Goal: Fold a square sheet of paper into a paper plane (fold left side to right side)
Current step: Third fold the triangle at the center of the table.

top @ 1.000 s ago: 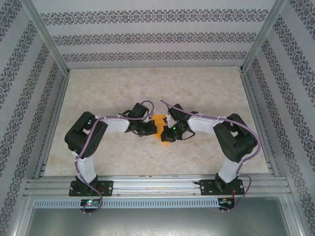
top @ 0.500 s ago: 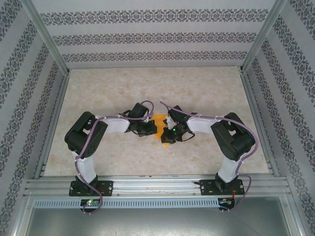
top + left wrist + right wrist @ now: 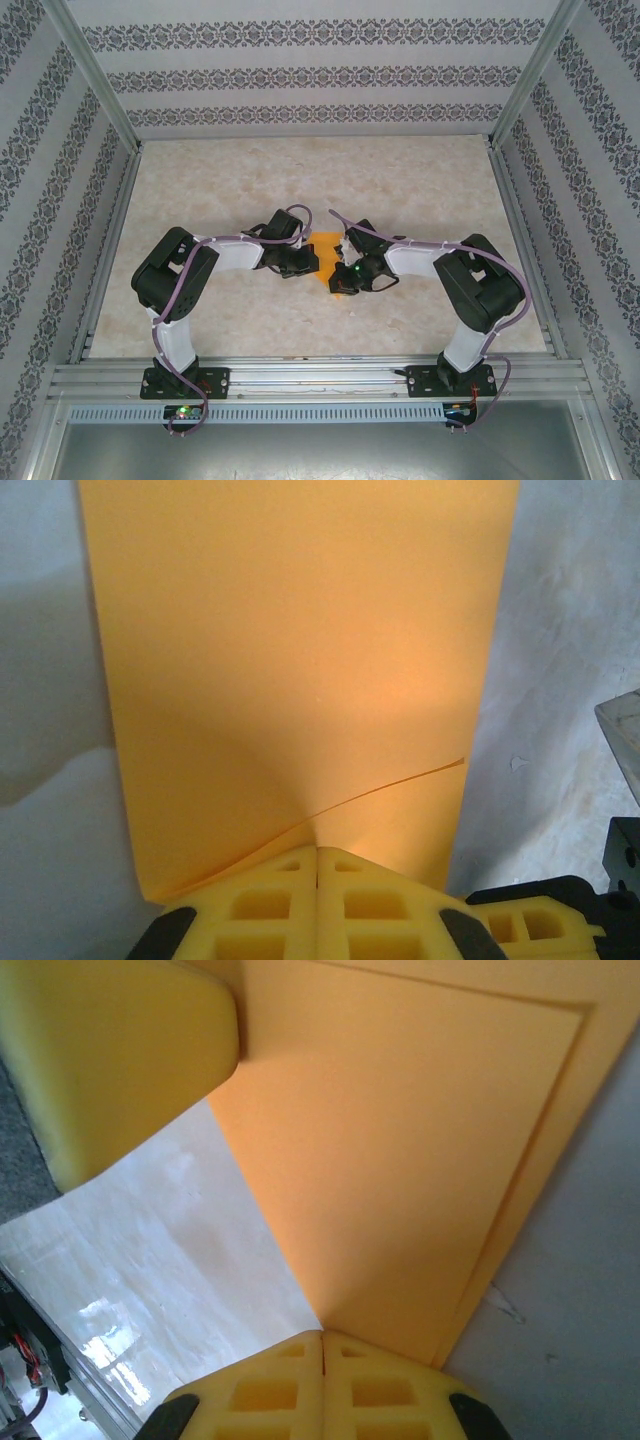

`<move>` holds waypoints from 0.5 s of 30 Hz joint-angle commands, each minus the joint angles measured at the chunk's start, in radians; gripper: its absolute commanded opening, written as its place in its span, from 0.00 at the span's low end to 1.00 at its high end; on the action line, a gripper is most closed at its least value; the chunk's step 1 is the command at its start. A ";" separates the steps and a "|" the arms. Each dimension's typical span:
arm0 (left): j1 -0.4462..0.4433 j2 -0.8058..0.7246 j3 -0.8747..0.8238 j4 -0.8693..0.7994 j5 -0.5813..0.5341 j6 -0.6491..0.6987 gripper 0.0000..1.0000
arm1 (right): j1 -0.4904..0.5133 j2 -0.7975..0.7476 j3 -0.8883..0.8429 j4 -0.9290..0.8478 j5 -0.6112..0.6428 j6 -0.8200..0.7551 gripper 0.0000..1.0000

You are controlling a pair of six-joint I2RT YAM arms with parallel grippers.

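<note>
Left gripper (image 3: 317,872), right gripper (image 3: 322,1354) both pinched shut on edges of square sheet of paper (image 3: 300,650). Risks: opposing pulls tear it; uneven travel skews crease; thin sheet slips free.

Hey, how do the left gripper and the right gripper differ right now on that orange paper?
From above, the left gripper reaches in from the left, higher in that view, onto the square sheet of paper. The right gripper reaches in from the right, lower in that view. Ahead of the left gripper a paper edge curves; ahead of the right gripper the layer edges run straight. Both are shut, with their tips at the paper.
</note>
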 commanded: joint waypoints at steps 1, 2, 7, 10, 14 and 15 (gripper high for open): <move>0.007 0.051 -0.008 -0.106 -0.092 -0.008 0.00 | 0.012 -0.008 -0.055 -0.137 0.046 0.016 0.00; 0.008 0.051 -0.008 -0.107 -0.092 -0.009 0.00 | 0.011 -0.011 -0.059 -0.136 0.048 0.018 0.00; 0.008 0.054 -0.004 -0.113 -0.092 -0.005 0.00 | 0.009 -0.023 -0.076 -0.139 0.056 0.024 0.00; 0.008 0.053 -0.002 -0.114 -0.094 -0.003 0.00 | 0.009 -0.028 -0.086 -0.139 0.055 0.026 0.00; 0.010 0.054 -0.002 -0.117 -0.093 -0.004 0.00 | 0.009 -0.036 -0.100 -0.138 0.053 0.027 0.00; 0.009 0.055 -0.001 -0.118 -0.094 -0.003 0.00 | 0.008 -0.037 -0.103 -0.138 0.052 0.028 0.00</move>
